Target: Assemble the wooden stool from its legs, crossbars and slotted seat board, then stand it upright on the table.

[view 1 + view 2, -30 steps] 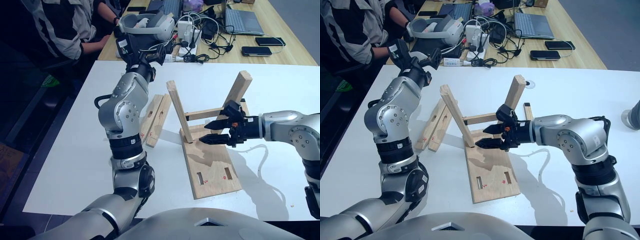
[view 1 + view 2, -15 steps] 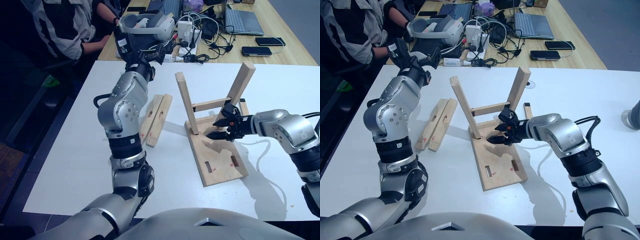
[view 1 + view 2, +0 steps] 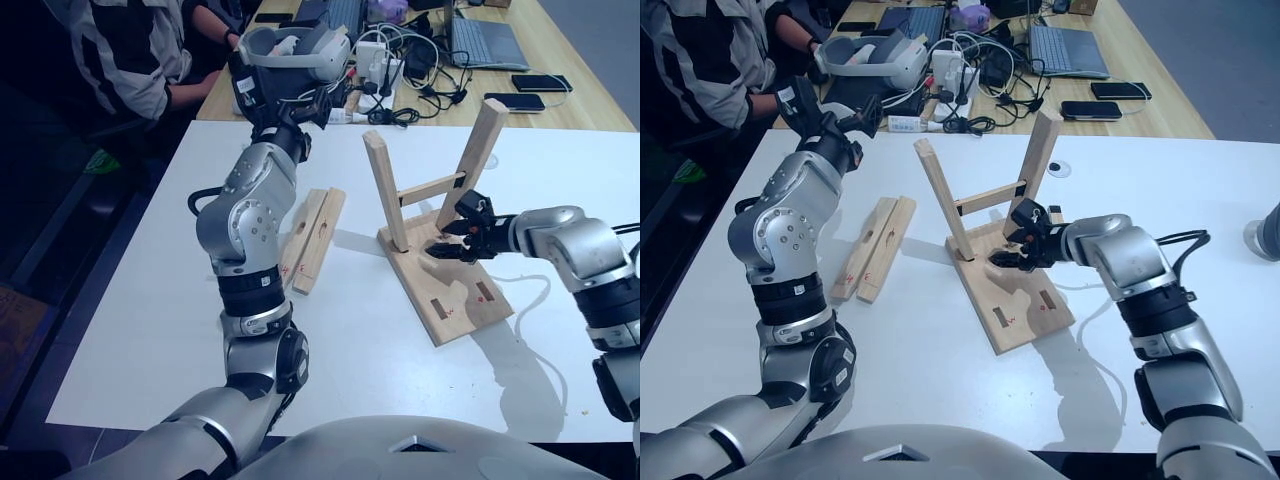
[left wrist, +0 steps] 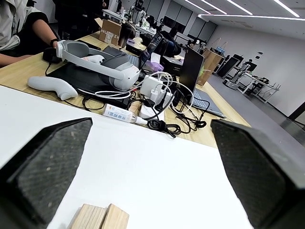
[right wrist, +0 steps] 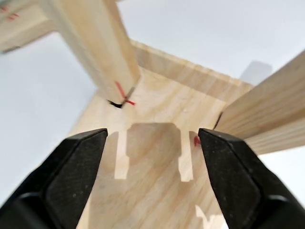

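The slotted seat board (image 3: 450, 295) lies flat on the white table (image 3: 150, 300). Two legs stand up from it, the left leg (image 3: 386, 190) and the right leg (image 3: 477, 150), joined by a crossbar (image 3: 432, 188). My right gripper (image 3: 442, 240) is open just above the board between the legs, its fingers (image 5: 71, 167) apart over bare wood. Two loose wooden pieces (image 3: 312, 238) lie side by side to the left. My left gripper (image 3: 830, 108) is raised at the table's far left edge, open and holding nothing; the loose pieces (image 4: 97, 218) lie below it.
A white cable (image 3: 525, 295) loops on the table by my right arm. Behind the table a wooden desk (image 3: 560, 55) carries a headset (image 3: 295, 45), tangled cables (image 3: 390, 80), a laptop (image 3: 480, 40) and phones (image 3: 515, 100). A person sits at the back left.
The seat board with its legs has slid to the right and away and turned. My right gripper moved with it and stayed open. The left arm has kept still.
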Controlling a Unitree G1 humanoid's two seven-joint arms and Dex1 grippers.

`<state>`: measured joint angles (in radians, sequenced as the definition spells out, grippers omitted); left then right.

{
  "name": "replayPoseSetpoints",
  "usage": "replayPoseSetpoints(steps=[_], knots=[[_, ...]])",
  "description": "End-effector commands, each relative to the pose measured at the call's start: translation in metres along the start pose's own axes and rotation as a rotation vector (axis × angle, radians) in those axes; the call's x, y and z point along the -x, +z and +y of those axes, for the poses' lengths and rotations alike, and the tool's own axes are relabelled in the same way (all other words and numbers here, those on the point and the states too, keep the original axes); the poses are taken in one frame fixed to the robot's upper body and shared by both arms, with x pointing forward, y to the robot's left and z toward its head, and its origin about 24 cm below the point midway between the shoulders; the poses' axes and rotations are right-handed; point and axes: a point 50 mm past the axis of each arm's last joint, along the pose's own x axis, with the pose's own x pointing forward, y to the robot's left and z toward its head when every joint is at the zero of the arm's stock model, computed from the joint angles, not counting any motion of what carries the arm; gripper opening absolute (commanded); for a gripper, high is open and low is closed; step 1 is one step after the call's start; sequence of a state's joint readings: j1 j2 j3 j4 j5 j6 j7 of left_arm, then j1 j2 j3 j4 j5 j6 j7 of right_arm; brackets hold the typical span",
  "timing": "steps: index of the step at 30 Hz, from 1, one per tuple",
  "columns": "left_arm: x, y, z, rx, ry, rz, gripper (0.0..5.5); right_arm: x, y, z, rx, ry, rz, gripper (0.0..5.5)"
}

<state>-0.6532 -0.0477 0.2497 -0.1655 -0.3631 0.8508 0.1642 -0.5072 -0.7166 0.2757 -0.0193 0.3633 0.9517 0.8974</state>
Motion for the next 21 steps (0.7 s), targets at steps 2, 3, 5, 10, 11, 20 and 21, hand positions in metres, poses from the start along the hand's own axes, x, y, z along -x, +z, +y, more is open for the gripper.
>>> replayPoseSetpoints(steps=[2, 3, 5, 10, 11, 20, 21], knots=[[-0.003, 0.005, -0.003, -0.003, -0.005, -0.010, 4.61, 0.037, 0.009, 0.028, 0.043, 0.125, -0.029, 3.60], [-0.004, 0.009, -0.002, -0.007, -0.002, -0.023, 4.61, 0.041, 0.008, 0.033, 0.051, 0.147, -0.023, 3.60], [-0.007, 0.018, -0.001, -0.014, -0.005, -0.049, 4.61, 0.046, 0.002, 0.036, 0.050, 0.148, 0.009, 3.60], [-0.021, 0.045, -0.005, -0.035, -0.039, -0.121, 4.61, 0.042, -0.027, 0.044, -0.030, 0.162, 0.092, 3.60], [-0.026, 0.051, -0.010, -0.044, -0.069, -0.135, 4.61, 0.037, -0.035, 0.045, -0.050, 0.169, 0.112, 3.60], [-0.043, 0.059, -0.057, -0.068, -0.419, -0.050, 4.61, 0.017, -0.059, 0.036, -0.122, 0.159, 0.155, 3.60], [-0.040, 0.050, -0.059, -0.076, -0.445, -0.016, 4.61, 0.016, -0.058, 0.035, -0.121, 0.157, 0.151, 3.60]])
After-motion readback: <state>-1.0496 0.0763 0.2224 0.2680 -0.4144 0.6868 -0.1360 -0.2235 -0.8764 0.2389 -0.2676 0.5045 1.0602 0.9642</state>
